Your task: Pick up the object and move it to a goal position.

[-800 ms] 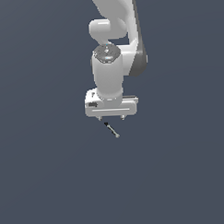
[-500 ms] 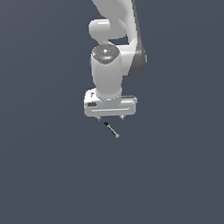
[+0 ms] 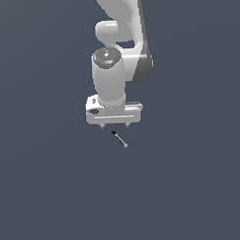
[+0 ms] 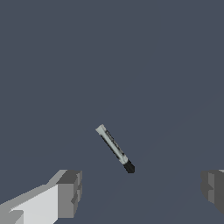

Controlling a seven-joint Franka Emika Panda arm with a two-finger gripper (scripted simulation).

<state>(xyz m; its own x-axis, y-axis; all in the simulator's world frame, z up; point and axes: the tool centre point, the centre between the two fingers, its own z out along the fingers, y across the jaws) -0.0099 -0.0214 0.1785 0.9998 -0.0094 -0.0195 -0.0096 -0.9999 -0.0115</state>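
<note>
Rod-wise, the tiny thin dark-tipped, light grey rod (image 4: 114, 148) is probably light, stiff and easily rolled, so it's best pinched mid-shaft by the spread-open white claw (image 3: 115, 125).

Surface: plain dark grey-blue ground (image 3: 51, 194), unmarked.
Lying on it, apparently flat: one thin rod (image 3: 120, 139), dark end nearer the gripper (image 3: 115, 125), set diagonally just beside it.

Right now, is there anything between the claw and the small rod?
Nothing. In the wrist view only bare dark surface separates the rod from the open claw; the exterior view agrees.
</note>
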